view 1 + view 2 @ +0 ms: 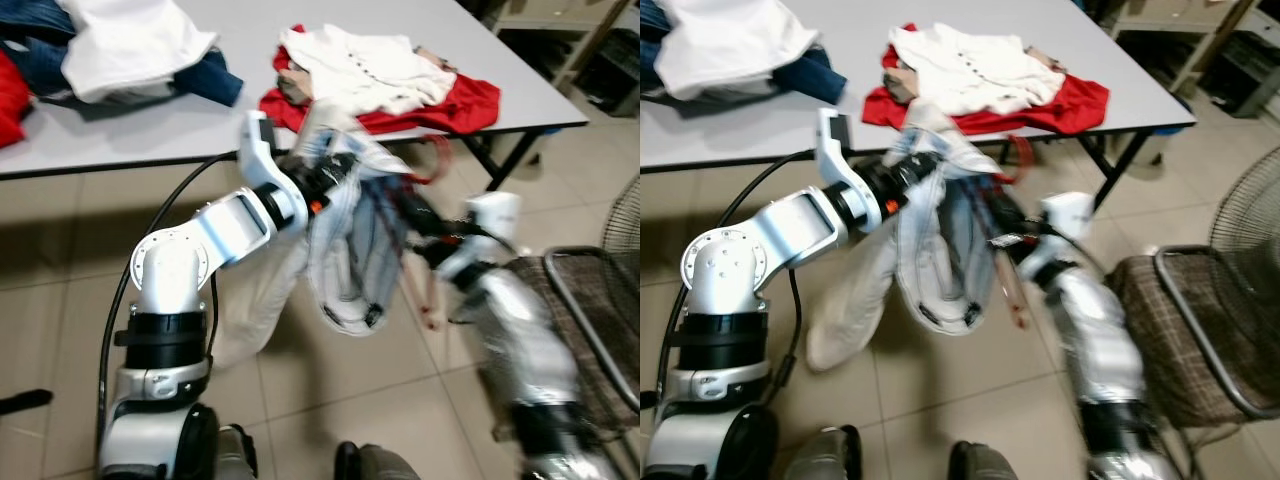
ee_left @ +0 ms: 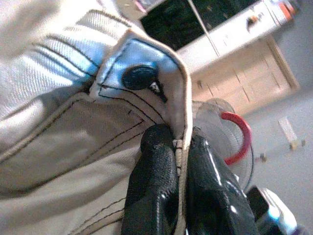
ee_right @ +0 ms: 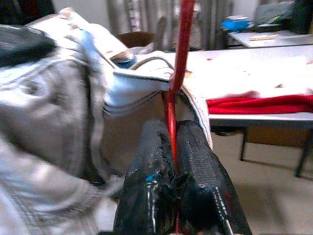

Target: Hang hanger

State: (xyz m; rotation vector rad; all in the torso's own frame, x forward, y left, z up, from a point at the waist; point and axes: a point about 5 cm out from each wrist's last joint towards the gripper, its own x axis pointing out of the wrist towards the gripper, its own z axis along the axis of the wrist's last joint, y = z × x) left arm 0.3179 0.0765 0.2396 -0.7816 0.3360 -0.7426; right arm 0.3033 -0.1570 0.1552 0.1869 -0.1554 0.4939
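Note:
A pale beige denim garment [image 1: 350, 260] hangs in the air between my two arms, in front of the table. My left gripper [image 1: 330, 175] is shut on the garment's waistband edge beside a dark button [image 2: 139, 77], with both fingers [image 2: 156, 166] pinching the seam. My right gripper [image 3: 171, 128] is shut on the thin stem of a red hanger [image 3: 183, 44], which runs up past the garment's waistband. The hanger's red hook [image 1: 437, 160] sticks out near the table edge. The right arm is blurred.
A grey table [image 1: 150, 140] stands ahead, carrying a white shirt [image 1: 365, 65] on red cloth [image 1: 470, 100] and a pile of white and blue clothes [image 1: 130, 40]. A checked chair [image 1: 590, 320] and a fan [image 1: 1250, 220] stand at the right. Tiled floor lies below.

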